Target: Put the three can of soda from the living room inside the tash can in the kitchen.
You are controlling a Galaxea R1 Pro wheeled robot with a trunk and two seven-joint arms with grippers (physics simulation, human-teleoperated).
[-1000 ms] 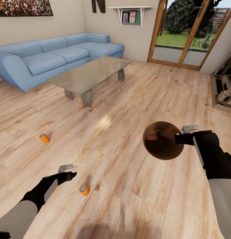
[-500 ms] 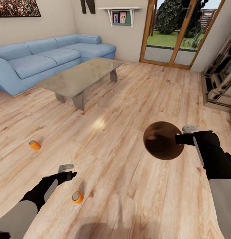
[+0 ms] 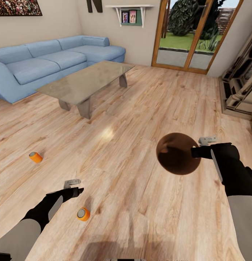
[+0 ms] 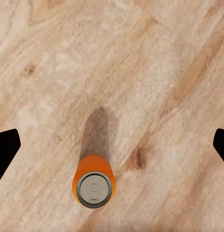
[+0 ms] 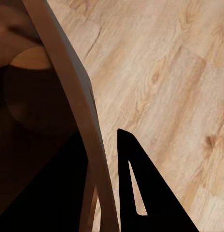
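The right tool is clamped on the rim of the bin, holding it above the wood floor with its brown inside facing up. The left tool is spread wide and holds nothing; it hangs over an orange can standing upright, silver top showing, and in the left wrist view that can stands between the fingers but off-centre. A second orange can stands on the floor well apart, toward the sofa and the glass surface. I see no blue can.

My worry is the can tipping over. Standing upright, it could topple if one finger touches first. The bin hangs from one rim grip and could tilt or slip.
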